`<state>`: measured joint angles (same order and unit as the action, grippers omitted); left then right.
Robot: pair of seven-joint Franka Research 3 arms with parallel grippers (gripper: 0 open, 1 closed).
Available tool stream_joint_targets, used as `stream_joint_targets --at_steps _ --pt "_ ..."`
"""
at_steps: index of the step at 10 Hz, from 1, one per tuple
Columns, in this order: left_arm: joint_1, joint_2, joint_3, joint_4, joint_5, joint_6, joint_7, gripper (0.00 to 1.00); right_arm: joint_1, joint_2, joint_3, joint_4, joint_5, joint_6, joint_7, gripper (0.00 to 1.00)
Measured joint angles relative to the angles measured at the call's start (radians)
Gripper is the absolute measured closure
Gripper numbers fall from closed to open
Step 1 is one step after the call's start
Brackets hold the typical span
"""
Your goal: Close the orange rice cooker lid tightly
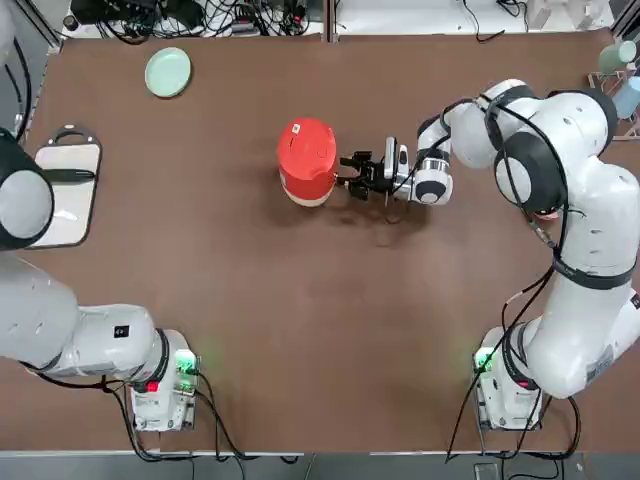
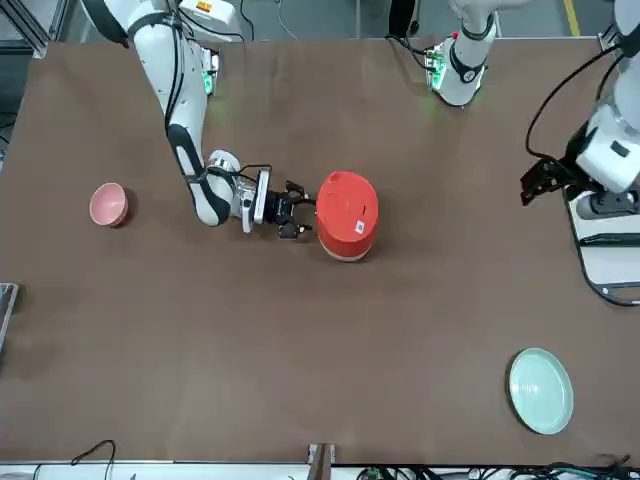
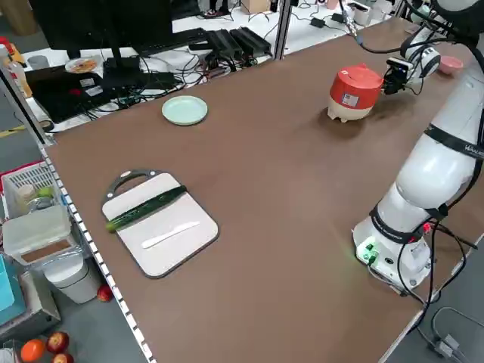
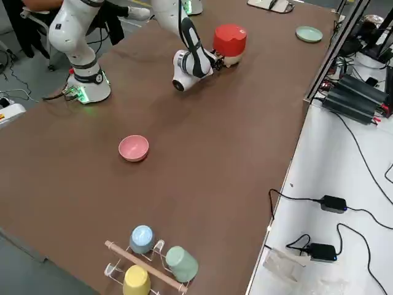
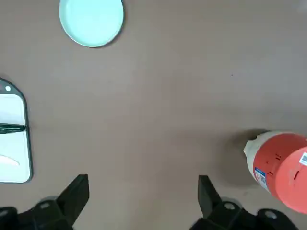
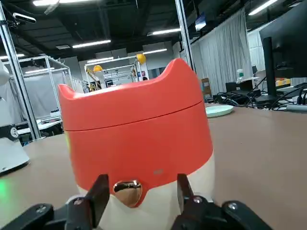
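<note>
The orange rice cooker (image 1: 307, 172) stands mid-table with its lid (image 1: 306, 148) down on the pot; a seam line runs between the two in the right wrist view. My right gripper (image 1: 352, 172) lies low and level against the cooker's side. Its fingers (image 6: 98, 191) stand apart on either side of the shiny latch button (image 6: 127, 190) and do not touch it. High over the table's left edge, my left gripper (image 5: 143, 191) is open and holds nothing, and the cooker (image 5: 280, 167) shows far off in its view.
A pale green plate (image 1: 167, 72) lies at the far left of the table. A white cutting board (image 1: 65, 185) sits at the left edge. A pink bowl (image 2: 108, 204) rests to the right of the right arm. A cup rack (image 4: 153, 258) stands at the far right corner.
</note>
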<state>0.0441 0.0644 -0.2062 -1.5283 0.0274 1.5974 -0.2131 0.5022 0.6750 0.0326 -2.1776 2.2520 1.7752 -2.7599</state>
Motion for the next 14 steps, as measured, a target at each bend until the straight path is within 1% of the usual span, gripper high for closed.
stream_joint_targets --at_steps 1,5,6,7,10,12,14 --pt "-0.008 0.0 0.002 -0.005 0.0 0.001 -0.005 0.0 0.0 0.0 0.0 0.0 0.0 0.0 0.0 0.42" --pt "-0.004 -0.001 0.016 -0.003 0.0 0.004 -0.005 0.0 0.0 0.0 0.0 0.0 0.0 0.0 0.0 0.5" --pt "0.007 -0.001 0.016 -0.001 0.0 0.004 -0.004 0.0 0.0 0.0 0.0 -0.001 0.0 0.0 0.0 0.53" --pt "0.015 -0.001 0.017 -0.001 0.0 0.004 -0.003 0.0 0.0 0.0 0.0 -0.001 0.0 0.0 0.0 0.59" --pt "0.024 -0.001 0.019 -0.001 0.0 0.004 -0.003 0.0 0.0 0.001 -0.001 -0.001 0.0 0.0 0.0 0.59" --pt "0.055 -0.001 0.022 -0.001 0.0 0.004 0.006 0.0 0.0 0.001 -0.002 -0.001 0.001 0.0 0.0 0.59" --pt "0.062 0.002 0.022 -0.002 0.0 0.004 0.011 0.0 0.0 0.001 -0.004 -0.001 0.001 0.0 0.0 0.59"
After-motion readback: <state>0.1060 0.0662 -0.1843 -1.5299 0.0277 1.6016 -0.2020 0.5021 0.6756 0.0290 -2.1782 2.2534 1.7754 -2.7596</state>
